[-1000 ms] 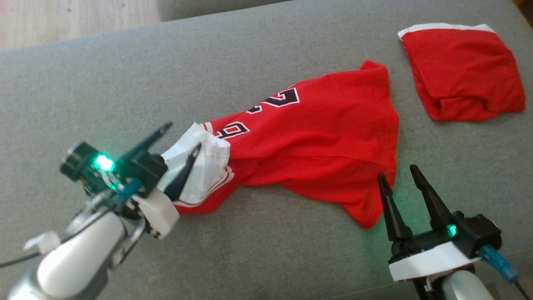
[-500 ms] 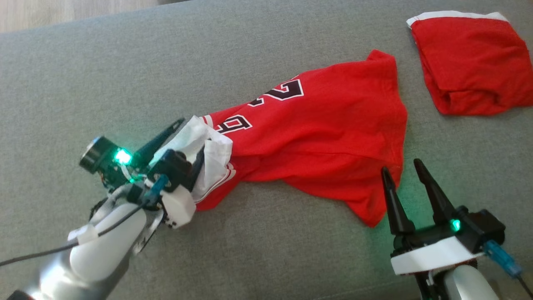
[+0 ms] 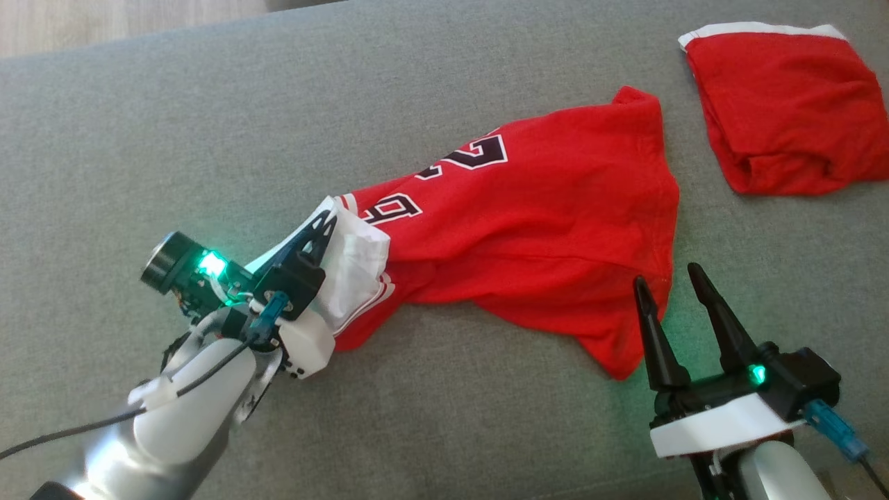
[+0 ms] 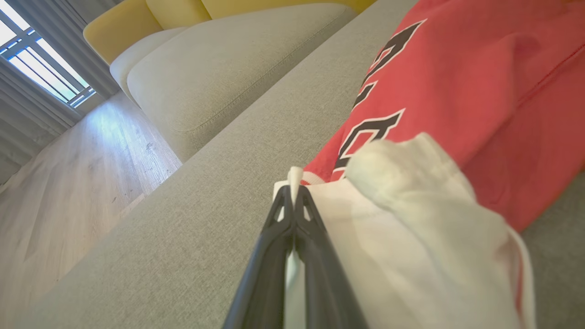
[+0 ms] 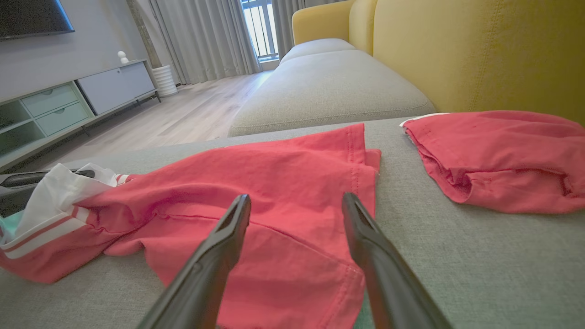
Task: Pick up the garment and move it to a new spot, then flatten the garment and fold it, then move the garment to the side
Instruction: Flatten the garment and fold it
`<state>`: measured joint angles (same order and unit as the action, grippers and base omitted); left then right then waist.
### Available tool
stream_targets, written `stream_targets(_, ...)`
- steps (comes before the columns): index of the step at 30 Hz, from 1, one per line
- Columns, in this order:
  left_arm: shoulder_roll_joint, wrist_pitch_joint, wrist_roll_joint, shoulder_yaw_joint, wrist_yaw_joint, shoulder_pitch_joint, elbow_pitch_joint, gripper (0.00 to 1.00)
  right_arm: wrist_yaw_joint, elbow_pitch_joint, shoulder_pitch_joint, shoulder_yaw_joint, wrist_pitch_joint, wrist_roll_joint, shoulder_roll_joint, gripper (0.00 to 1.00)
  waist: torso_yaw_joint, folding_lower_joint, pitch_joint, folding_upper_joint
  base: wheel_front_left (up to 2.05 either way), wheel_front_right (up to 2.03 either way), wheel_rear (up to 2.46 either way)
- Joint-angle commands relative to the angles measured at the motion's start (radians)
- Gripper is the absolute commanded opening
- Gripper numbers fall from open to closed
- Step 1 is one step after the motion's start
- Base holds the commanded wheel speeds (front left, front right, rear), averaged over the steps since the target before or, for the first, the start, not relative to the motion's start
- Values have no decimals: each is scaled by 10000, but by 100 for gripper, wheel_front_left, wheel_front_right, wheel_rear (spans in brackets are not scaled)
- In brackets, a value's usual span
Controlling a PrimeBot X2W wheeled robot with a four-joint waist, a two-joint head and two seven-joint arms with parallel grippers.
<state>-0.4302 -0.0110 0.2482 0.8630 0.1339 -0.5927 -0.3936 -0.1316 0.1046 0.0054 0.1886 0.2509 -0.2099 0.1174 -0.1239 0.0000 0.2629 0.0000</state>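
White collar (image 3: pixel 355 264) now in left claw (image 3: pixel 325 222)

The left tool (image 3: pixel 323 225) has closed on the white edge of the jersey (image 3: pixel 549 236).

I have the red sports jersey with black-and-white numerals and white trim (image 3: pixel 528 229) lying across the middle of the grey fabric sofa seat (image 3: pixel 208 139), running from near left to far right. My left gripper (image 3: pixel 325 223) sits at its near-left end, pinched onto the trim. My right gripper (image 3: pixel 665 274) is at the near right, fingers apart, just beside the jersey's near-right hem. A folded red cloth with a white edge (image 3: pixel 785 111) lies at the far right, apart from the jersey. Beyond the seat's far-left edge lies pale wooden floor (image 3: pixel 104 21).
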Motion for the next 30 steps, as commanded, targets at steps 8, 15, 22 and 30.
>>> stream_targets(8, -519, 743, 478, -974, 540, -63, 642, 0, 9, 19, 96, 81, 109, -144, 126, 100, 174, 0, -287, 0, 0, 0, 0)
stream_targets(15, -1244, 1111, 672, -1696, 1210, 236, 1695, 0, 9, 591, 84, -417, 109, -1177, -131, 100, 390, 0, -417, 0, 0, 0, 0)
stream_targets(22, -1671, 1036, 756, -2013, 1491, 314, 2202, 0, 9, 1493, -280, -341, 109, -2640, -105, 100, 501, 0, -413, 0, 0, 0, 0)
stream_targets(30, -1863, 1023, 748, -2100, 1609, 243, 2369, 0, 9, 2442, -1052, -74, 109, -4423, -185, 100, 579, 0, -223, 0, 0, 0, 0)
